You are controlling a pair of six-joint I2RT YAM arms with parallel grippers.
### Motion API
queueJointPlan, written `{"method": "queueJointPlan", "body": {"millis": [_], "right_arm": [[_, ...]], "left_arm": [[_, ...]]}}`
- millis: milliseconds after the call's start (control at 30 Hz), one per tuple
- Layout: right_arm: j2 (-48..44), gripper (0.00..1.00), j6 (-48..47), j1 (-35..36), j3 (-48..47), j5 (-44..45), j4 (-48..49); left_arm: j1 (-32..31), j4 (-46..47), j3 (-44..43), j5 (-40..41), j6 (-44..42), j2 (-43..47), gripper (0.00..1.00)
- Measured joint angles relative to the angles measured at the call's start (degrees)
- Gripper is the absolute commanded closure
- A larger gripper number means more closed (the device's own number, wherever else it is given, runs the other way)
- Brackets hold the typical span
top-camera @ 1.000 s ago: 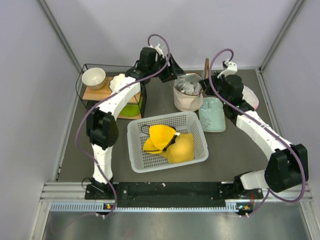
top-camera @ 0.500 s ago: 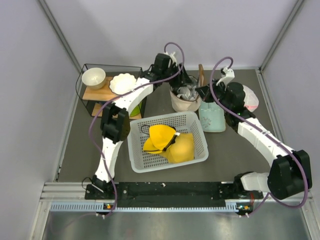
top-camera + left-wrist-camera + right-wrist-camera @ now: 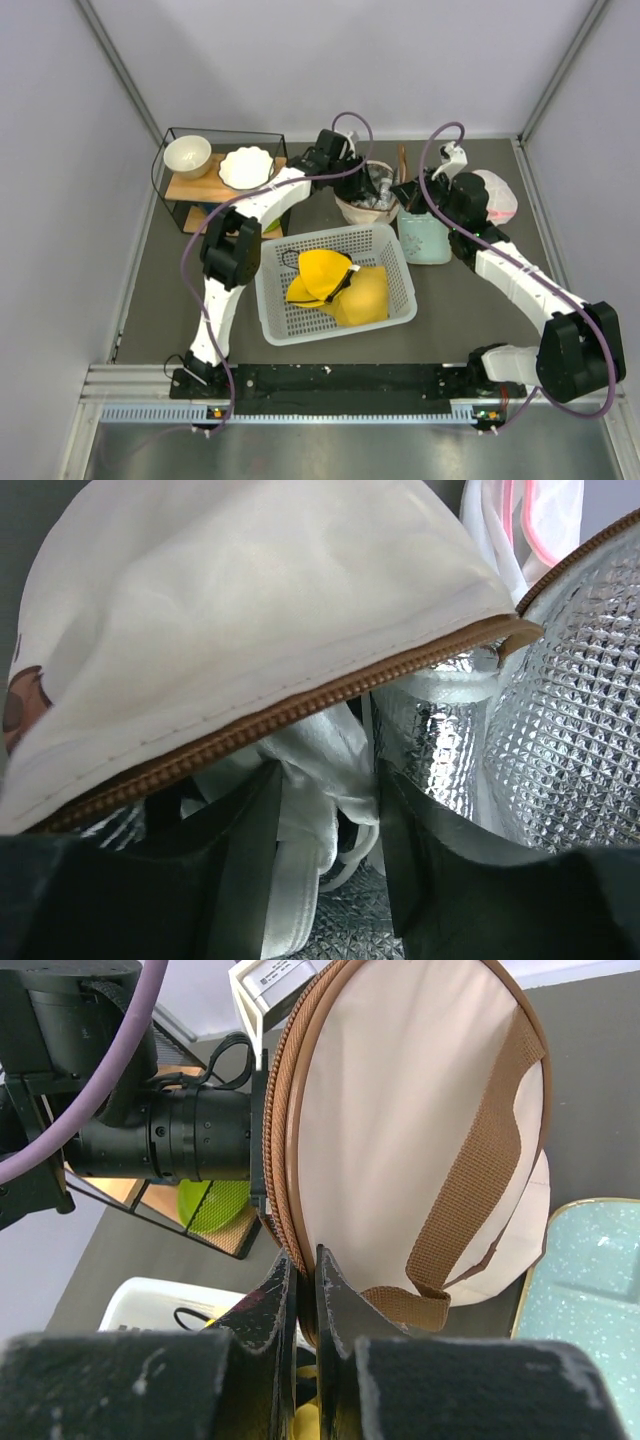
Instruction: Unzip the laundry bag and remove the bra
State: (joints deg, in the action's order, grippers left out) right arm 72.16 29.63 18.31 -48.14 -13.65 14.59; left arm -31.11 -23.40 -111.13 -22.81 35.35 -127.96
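The cream laundry bag stands behind the white basket with its top open. In the left wrist view its cream flap with brown zip trim is lifted off the silver quilted lining. My left gripper reaches into the opening; its fingers stand apart with a white cloth between them. My right gripper is shut on the brown-trimmed rim of the bag's round lid, which carries a brown strap. No navy bra shows.
A white lattice basket holding a yellow padded garment sits in front of the bag. A mint tray lies right of the bag, a pink-white item beyond it. A wire shelf with two white bowls stands at the back left.
My left gripper went down from behind the bag into its opening. The bag now sits lower and more squashed. My right gripper kept hold of the lid rim.
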Motion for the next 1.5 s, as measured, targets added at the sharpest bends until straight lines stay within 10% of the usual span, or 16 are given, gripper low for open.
{"method": "queueJointPlan", "body": {"millis": [100, 1500], "right_arm": [[0.0, 1.0, 0.0, 0.0, 0.0, 0.0, 0.0], [-2.1, 1.0, 0.1, -0.1, 0.0, 3.3, -4.7]], "left_arm": [[-0.4, -1.5, -1.0, 0.9, -0.6, 0.0, 1.0], [-0.4, -6.1, -6.4, -1.5, 0.2, 31.4, 1.0]]}}
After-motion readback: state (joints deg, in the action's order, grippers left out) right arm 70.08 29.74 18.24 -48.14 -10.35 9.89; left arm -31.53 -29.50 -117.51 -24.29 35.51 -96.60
